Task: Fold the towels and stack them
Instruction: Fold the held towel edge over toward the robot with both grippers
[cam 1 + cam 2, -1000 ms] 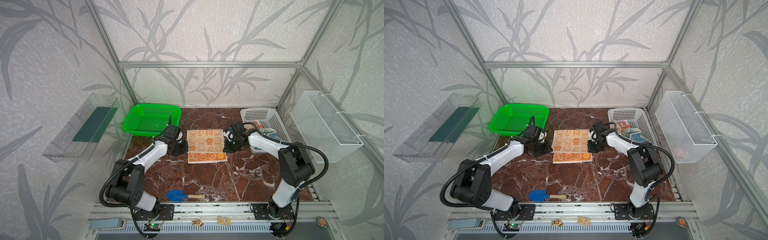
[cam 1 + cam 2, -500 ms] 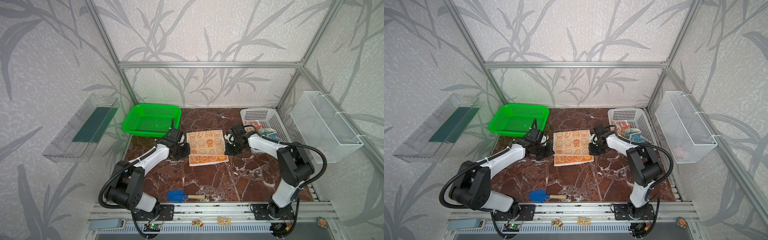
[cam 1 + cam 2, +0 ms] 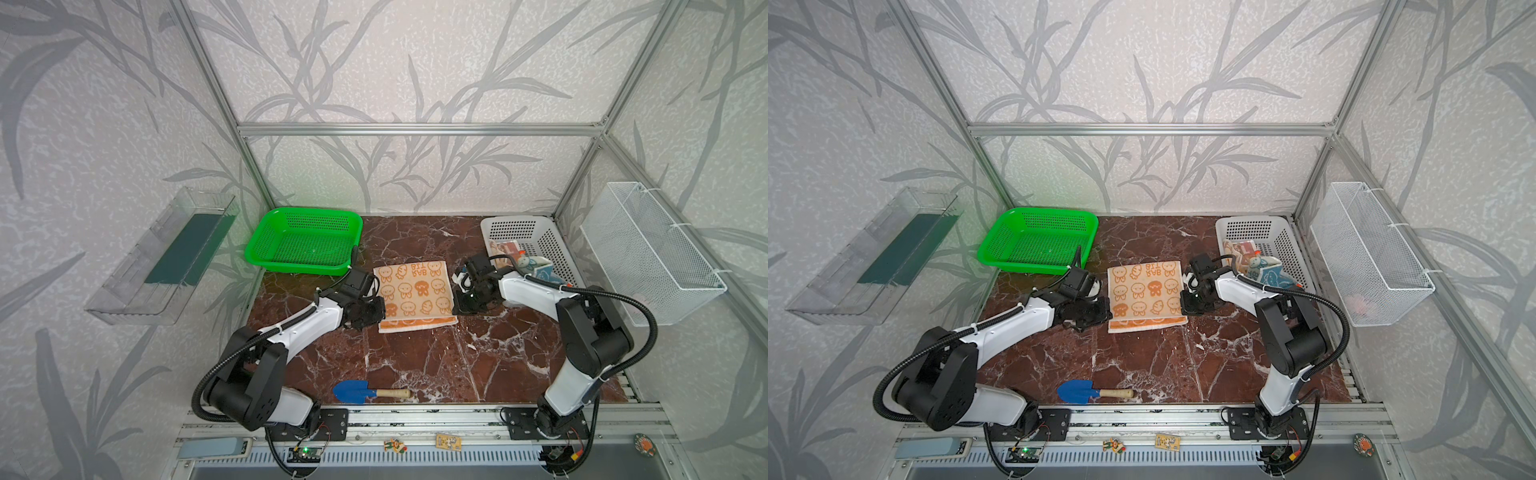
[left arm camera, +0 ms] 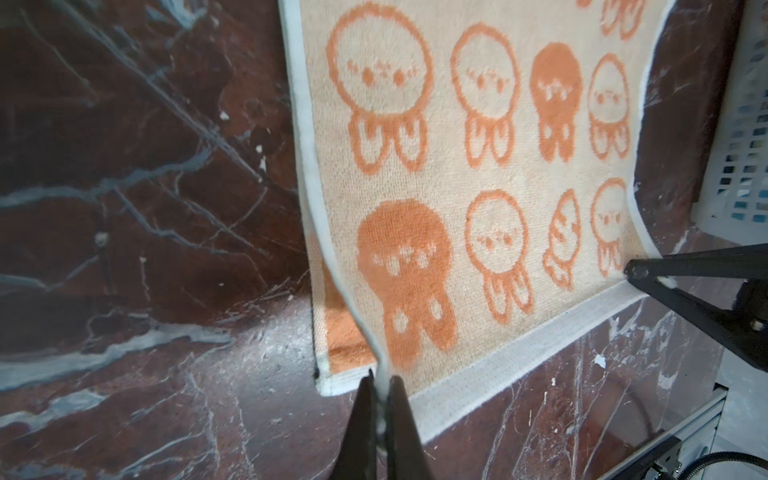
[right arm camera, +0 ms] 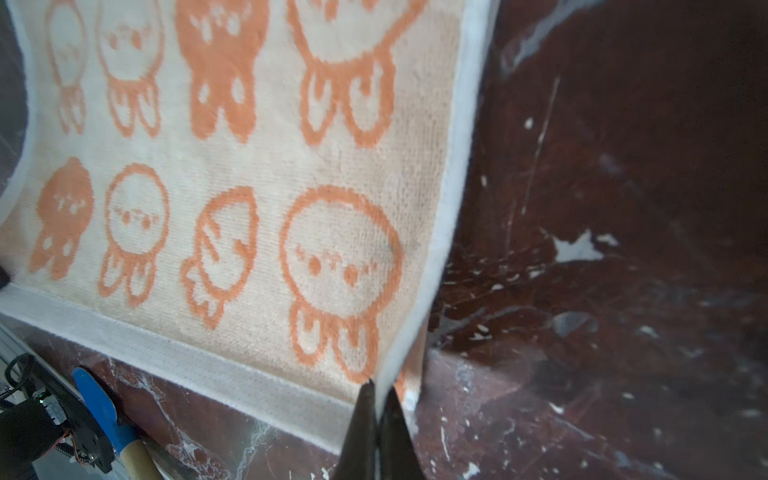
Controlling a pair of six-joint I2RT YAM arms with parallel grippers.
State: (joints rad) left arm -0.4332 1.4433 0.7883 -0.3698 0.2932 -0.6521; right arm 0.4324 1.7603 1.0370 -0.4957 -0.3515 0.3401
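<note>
Your red-brown marble tabletop (image 3: 415, 365) carried the scene, with a green perforated plastic basket (image 3: 311, 212) at its far left corner and a white perforated plastic basket (image 3: 519, 226) at its far right. Between them, nearer the middle, lay the cream terry towel with orange bunny faces (image 3: 413, 291), seen in both top views. Its white hem ran along the near edge, and a strip of orange underlayer showed just below it. Two more cloths sat bunched in the white basket: a striped cloth (image 3: 505, 249) toward the back and a blue-printed cloth (image 3: 542, 272) nearer the front. A blue-bladed trowel with a wooden handle (image 3: 370, 391) rested near the table's front edge, well apart from the towel. Your left gripper (image 4: 380, 386) was pinched tight on the towel's white border at its left near corner, holding that edge up off the orange layer beneath. Your right gripper (image 5: 376, 392) was clamped just as narrowly on the border at the right near corner.
</note>
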